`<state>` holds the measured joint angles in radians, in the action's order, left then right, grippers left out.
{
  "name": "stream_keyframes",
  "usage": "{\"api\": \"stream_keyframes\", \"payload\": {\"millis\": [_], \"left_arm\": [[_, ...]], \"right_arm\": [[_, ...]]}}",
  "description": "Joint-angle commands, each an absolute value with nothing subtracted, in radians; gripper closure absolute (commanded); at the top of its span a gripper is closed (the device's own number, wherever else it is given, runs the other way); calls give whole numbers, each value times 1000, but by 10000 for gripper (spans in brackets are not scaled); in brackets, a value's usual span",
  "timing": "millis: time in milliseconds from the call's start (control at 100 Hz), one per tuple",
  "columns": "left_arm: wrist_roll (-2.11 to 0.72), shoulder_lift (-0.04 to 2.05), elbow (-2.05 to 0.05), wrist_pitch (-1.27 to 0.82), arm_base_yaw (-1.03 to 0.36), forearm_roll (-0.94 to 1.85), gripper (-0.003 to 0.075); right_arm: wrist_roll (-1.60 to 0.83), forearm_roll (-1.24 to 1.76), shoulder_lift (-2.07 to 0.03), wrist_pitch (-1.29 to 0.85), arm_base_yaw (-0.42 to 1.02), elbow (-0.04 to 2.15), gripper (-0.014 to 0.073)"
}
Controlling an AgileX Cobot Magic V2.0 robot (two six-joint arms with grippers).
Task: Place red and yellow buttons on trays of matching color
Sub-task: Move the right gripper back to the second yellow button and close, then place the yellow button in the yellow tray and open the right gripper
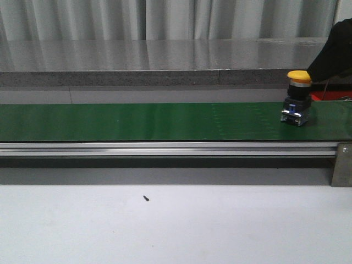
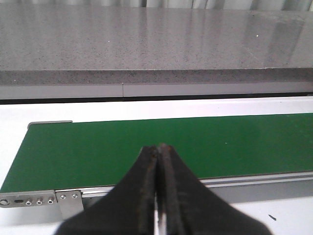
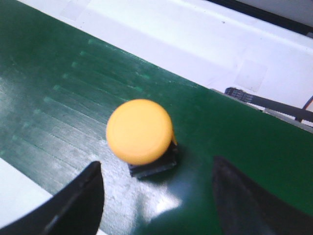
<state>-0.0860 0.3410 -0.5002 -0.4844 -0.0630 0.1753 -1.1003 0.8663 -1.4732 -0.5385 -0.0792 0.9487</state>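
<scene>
Between the spread fingers [image 3: 63, 205] of the right gripper [image 3: 156, 196] stands the yellow button [image 3: 139, 131], its round cap facing up and its dark body beneath. Neither finger touches it; a gap shows on each side. The button sits upright on the green belt [image 3: 58, 98], near the belt's right end in the front view, where the yellow cap [image 1: 298, 76] tops a black and metal body. The right arm [image 1: 333, 52] shows as a dark shape just above and beside it at the frame's edge.

On the left, the fingers [image 2: 149, 196] of the left gripper [image 2: 157, 149] are pressed together, holding nothing, and are held high above the table, short of the belt [image 2: 146, 142]. The belt runs on a metal rail [image 1: 165, 148] across the white table [image 1: 176, 225]. A small dark speck [image 1: 146, 198] lies on the table in front of the rail. Behind the belt runs a grey stone ledge [image 1: 137, 60].
</scene>
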Motion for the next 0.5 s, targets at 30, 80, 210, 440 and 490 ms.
{"api": "stream_keyframes", "payload": {"millis": [30, 80, 210, 440, 490], "left_arm": [[-90, 348, -527, -401, -70, 189, 740], [-90, 348, -527, -401, -70, 189, 740], [-90, 348, -527, -401, -70, 189, 740], [-90, 348, -527, -401, -70, 189, 740], [-90, 348, -527, -401, -70, 189, 740]], "right_arm": [[-1109, 910, -1480, -531, -76, 1003, 113], [-1109, 910, -1495, -534, -76, 1010, 113], [-1109, 911, -1528, -529, -76, 1025, 113], [-1109, 911, -1575, -508, -76, 1044, 202], [-1109, 911, -1575, -507, -76, 1044, 272]]}}
